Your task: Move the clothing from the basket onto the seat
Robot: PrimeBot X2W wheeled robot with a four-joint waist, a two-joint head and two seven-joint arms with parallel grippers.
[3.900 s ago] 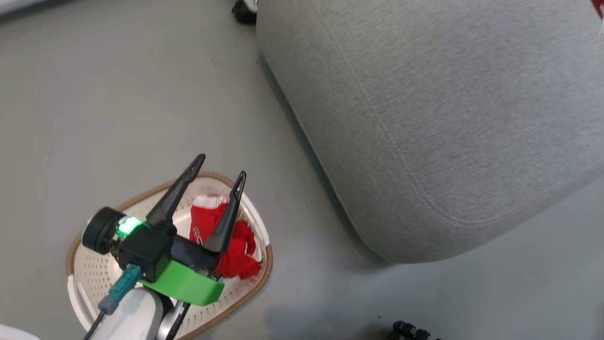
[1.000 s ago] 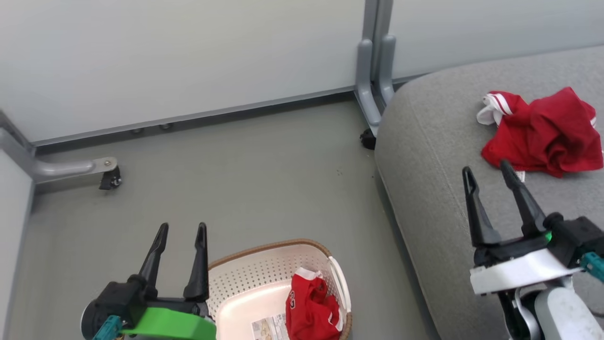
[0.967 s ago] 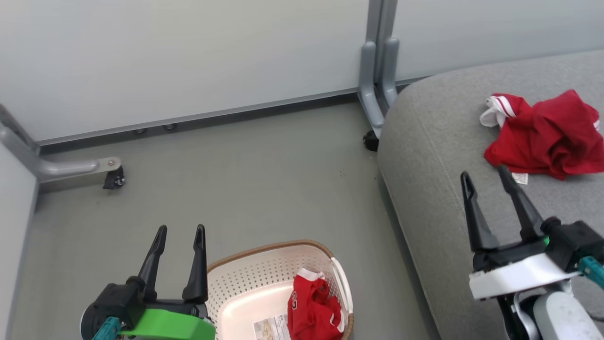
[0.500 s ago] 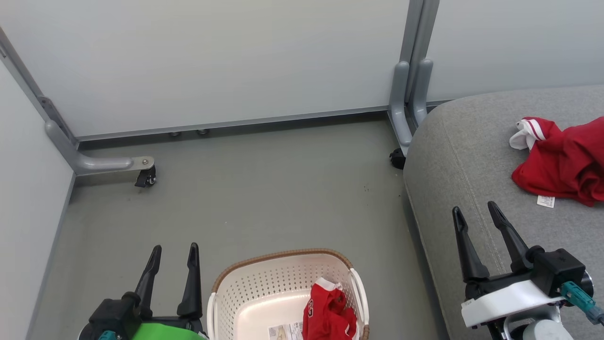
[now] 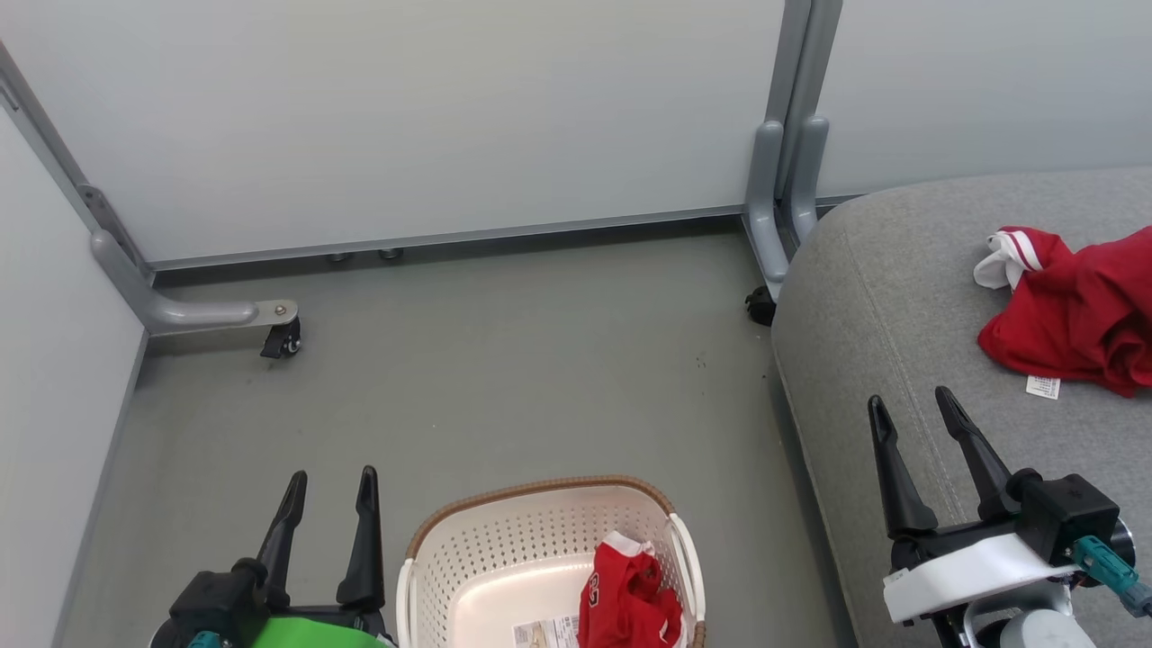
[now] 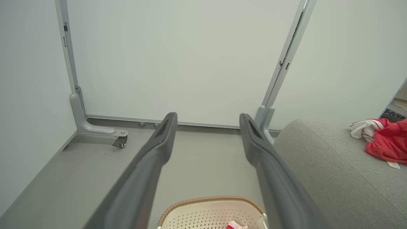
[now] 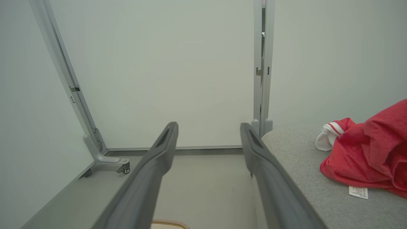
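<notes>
Left gripper [image 5: 333, 475] hangs spread beside the basket [image 5: 540, 487] rim, right gripper [image 5: 909, 398] spread over the seat [image 5: 864, 297] edge

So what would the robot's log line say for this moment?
left claw: open, empty | right claw: open, empty | seat: one red garment | basket: other red garment

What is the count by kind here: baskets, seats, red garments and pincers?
Basket: 1
Seat: 1
Red garments: 2, the seat garment and the basket garment
Pincers: 2, the left pincer and the right pincer, both open and holding nothing
Total: 6
</notes>
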